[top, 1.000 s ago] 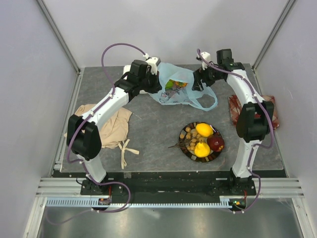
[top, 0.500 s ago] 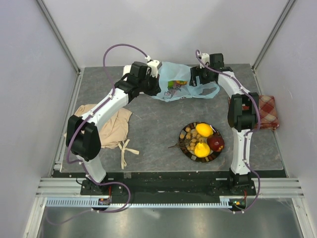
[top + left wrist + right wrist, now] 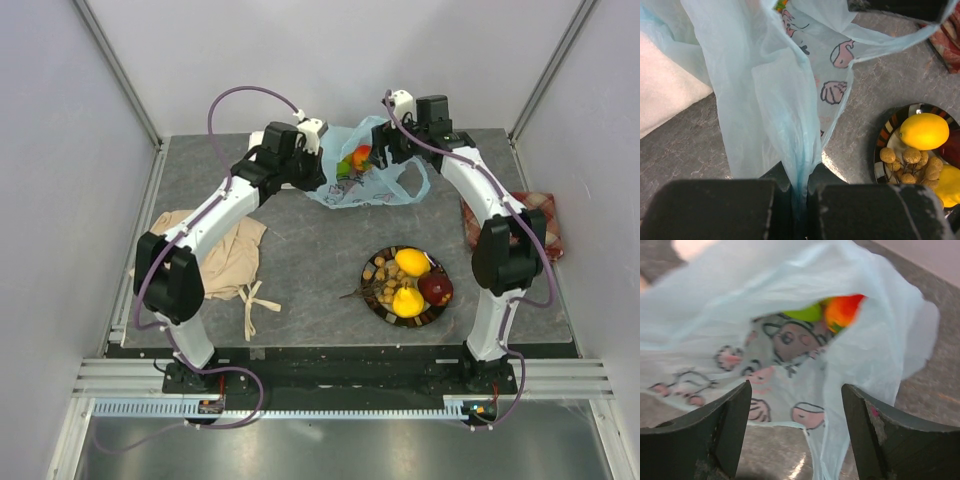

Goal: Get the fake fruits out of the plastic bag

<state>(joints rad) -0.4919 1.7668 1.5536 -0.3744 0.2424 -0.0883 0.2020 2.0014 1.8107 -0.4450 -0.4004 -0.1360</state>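
Note:
The light-blue plastic bag (image 3: 375, 182) lies at the back of the table, its mouth lifted. My left gripper (image 3: 312, 166) is shut on a bunched edge of the plastic bag (image 3: 790, 125), the film pinched between its fingers (image 3: 832, 200). My right gripper (image 3: 385, 150) hovers open at the bag's mouth (image 3: 805, 365), with loose film between its fingers (image 3: 727, 425) but no grip. Inside the bag, a green fruit (image 3: 809, 313) and an orange-red fruit (image 3: 842, 310) show. Two yellow fruits (image 3: 410, 262), a red apple (image 3: 436, 290) and a berry cluster (image 3: 383, 280) rest on the patterned plate (image 3: 374, 304).
A beige cloth (image 3: 220, 255) lies at the left beside the left arm. A red checked cloth (image 3: 545, 225) sits at the right edge behind the right arm. A white cloth (image 3: 665, 95) lies just left of the bag. The plate (image 3: 880, 145) sits near the front.
My right gripper has swung left from the bag's right handle to its mouth. The bag's mouth has come up and the green and orange-red fruits now show more plainly.

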